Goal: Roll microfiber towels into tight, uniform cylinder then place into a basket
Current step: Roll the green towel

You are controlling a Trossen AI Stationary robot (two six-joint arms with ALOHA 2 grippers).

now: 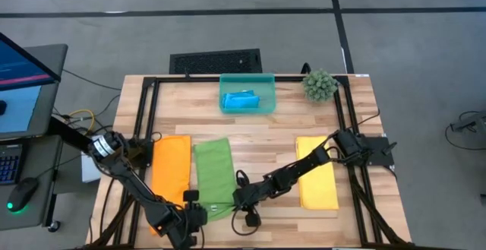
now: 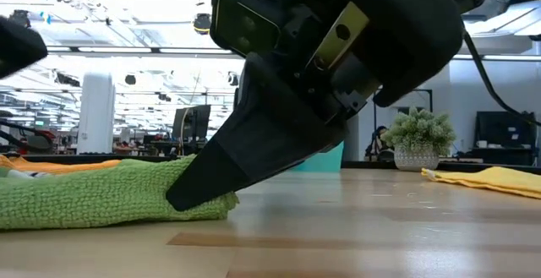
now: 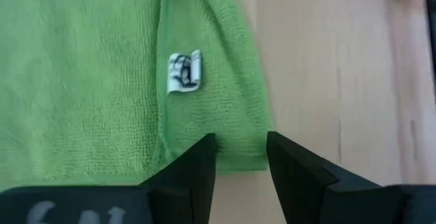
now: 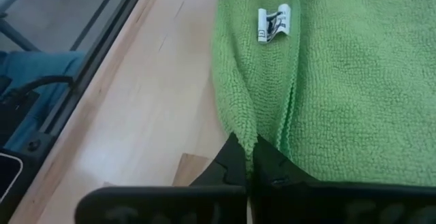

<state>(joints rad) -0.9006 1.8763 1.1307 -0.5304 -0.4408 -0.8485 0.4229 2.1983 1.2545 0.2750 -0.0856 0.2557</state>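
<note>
Your two arms meet at the near end of the green towel (image 1: 214, 175), which lies flat on the wooden table (image 1: 258, 132) between the orange towel (image 1: 171, 166) on its left and, well apart to the right, the yellow towel (image 1: 317, 172). Your right gripper (image 4: 249, 161), reaching in diagonally across the table, has its fingers pressed together on the towel's near edge, where a fold of green cloth rises between them; from table height you see its dark fingertip wedged against the end of the bunched green pile. Your left gripper (image 3: 240, 157) sits at the front edge of the table, just beside the towel's near corner, its fingers (image 3: 196, 169) parted by a narrow gap with the hem of the cloth lying between them and not yet pinched. A small white label (image 3: 184, 71) shows on a folded-over strip of the towel just ahead of both grippers. The blue towel (image 1: 243, 100) already rests inside the teal basket (image 1: 225, 83) at the far side of the table, near the middle, with a spiky green plant ball (image 1: 320, 85) in a pale pot standing to the basket's right. The orange and yellow towels lie flat and unrolled.
</note>
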